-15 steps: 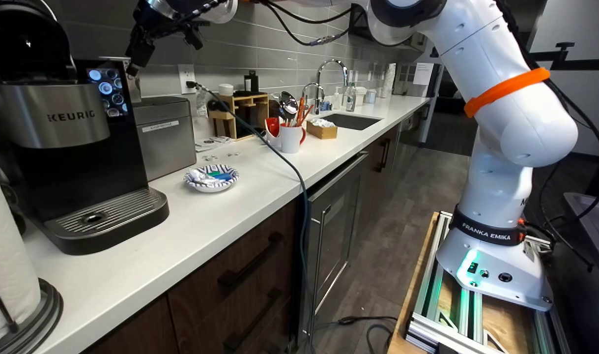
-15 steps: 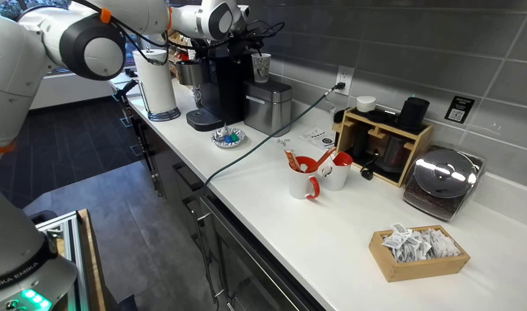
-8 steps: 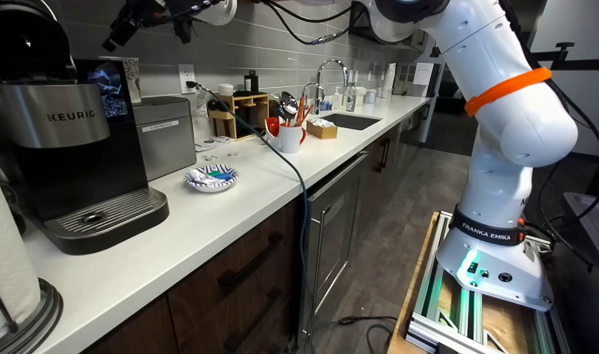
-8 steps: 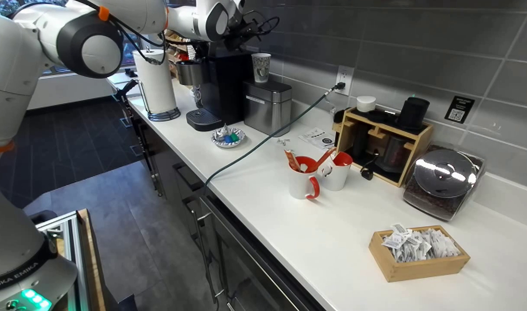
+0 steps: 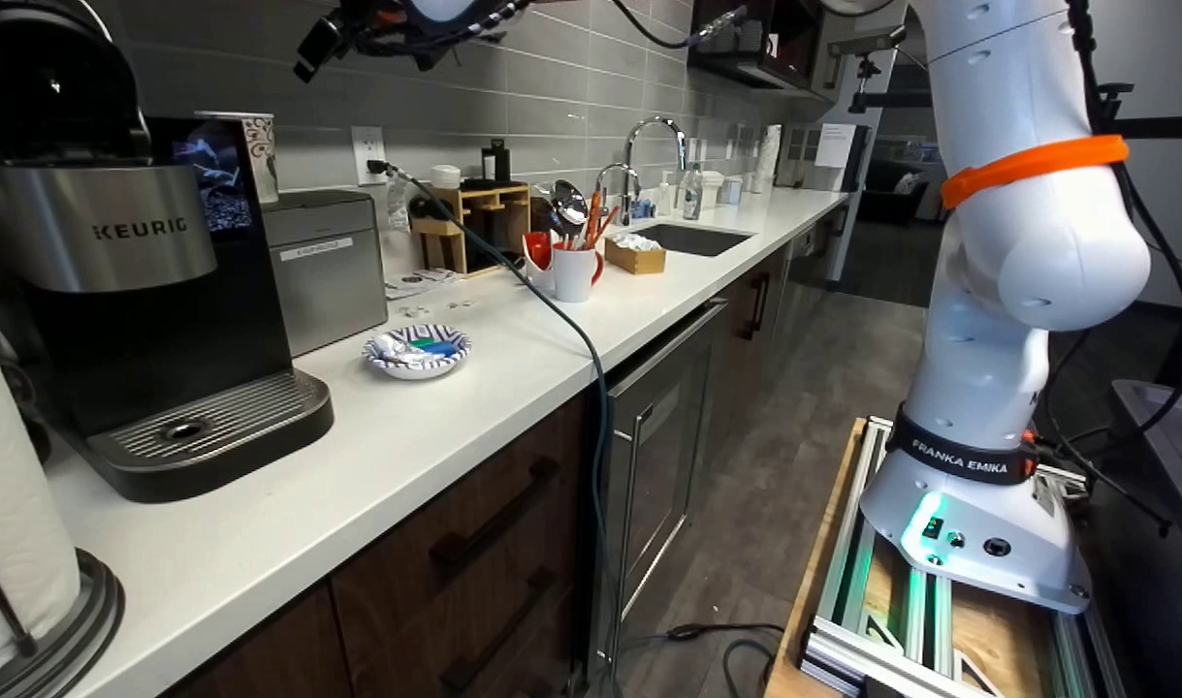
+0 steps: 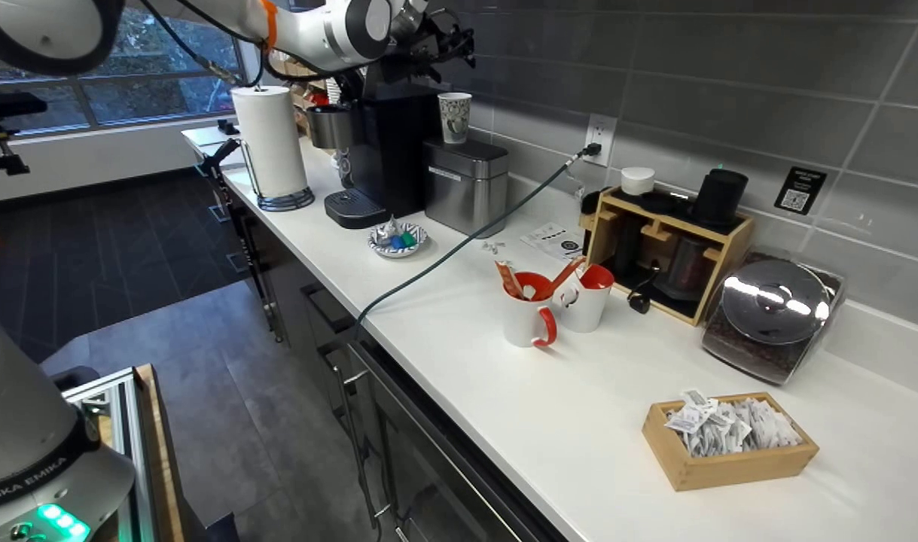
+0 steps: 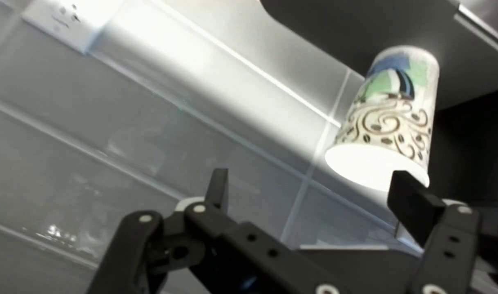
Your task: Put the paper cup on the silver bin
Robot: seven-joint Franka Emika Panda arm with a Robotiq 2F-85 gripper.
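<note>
The whitish paper cup (image 6: 455, 118) with a brown swirl print stands upright on the dark lid of the silver bin (image 6: 466, 188). In an exterior view the cup (image 5: 262, 155) is partly hidden behind the coffee machine, and the bin (image 5: 329, 276) stands beside that machine. In the wrist view the cup (image 7: 389, 110) sits at the upper right on the bin's lid (image 7: 334, 32), its open rim toward me. My gripper (image 7: 310, 183) is open with nothing between its fingers. In an exterior view the gripper (image 5: 367, 60) is above the bin, apart from the cup.
The black-and-silver coffee machine (image 6: 398, 154) stands right beside the bin. A blue-and-white dish (image 6: 398, 242) is in front. A green cable (image 6: 459, 252) crosses the counter from the outlet (image 6: 600, 143). Mugs (image 6: 529, 320) and a wooden organizer (image 6: 669, 248) stand farther along.
My gripper has risen away from the cup, first swinging toward the coffee machine, then back the other way and higher. The arm has shifted with it. The cup and bin have stayed in place.
</note>
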